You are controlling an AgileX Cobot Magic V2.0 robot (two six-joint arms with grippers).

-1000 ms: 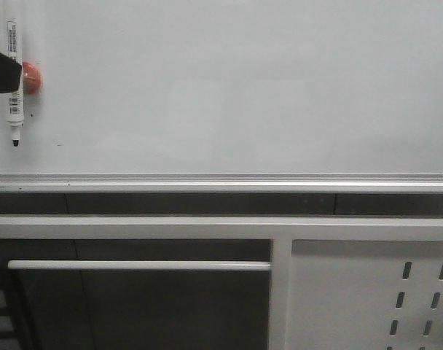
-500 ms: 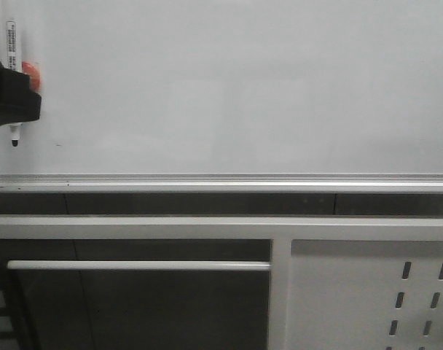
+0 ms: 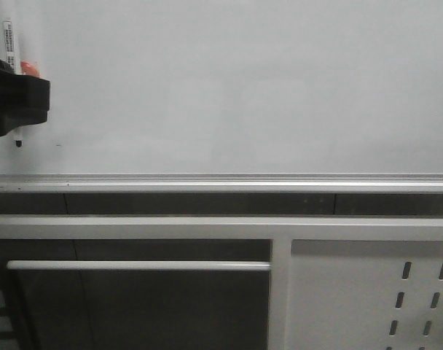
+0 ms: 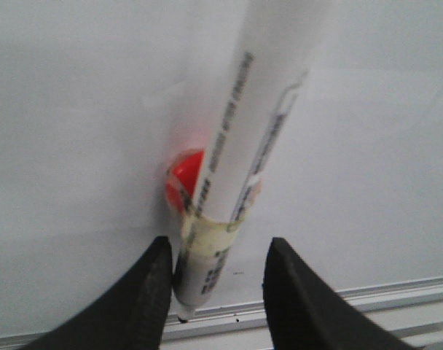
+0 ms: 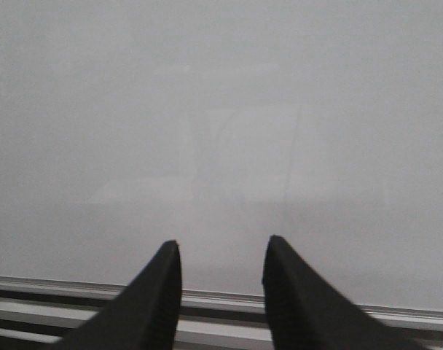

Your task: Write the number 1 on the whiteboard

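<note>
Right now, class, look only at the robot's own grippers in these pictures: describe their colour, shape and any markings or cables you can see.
Both grippers are plain matte black. The left gripper and right gripper each show two broad fingers that curve and taper to blunt tips. In the front view, the left one appears as a dark, boxy block at the picture's edge. No cables, labels or markings are visible on them.

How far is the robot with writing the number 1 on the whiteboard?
No stroke shows on the whiteboard yet. In hand: the left gripper has its jaws open around the marker, which hangs at a red holder. Left: grasp the marker and draw the 1. The right gripper is open and empty.
</note>
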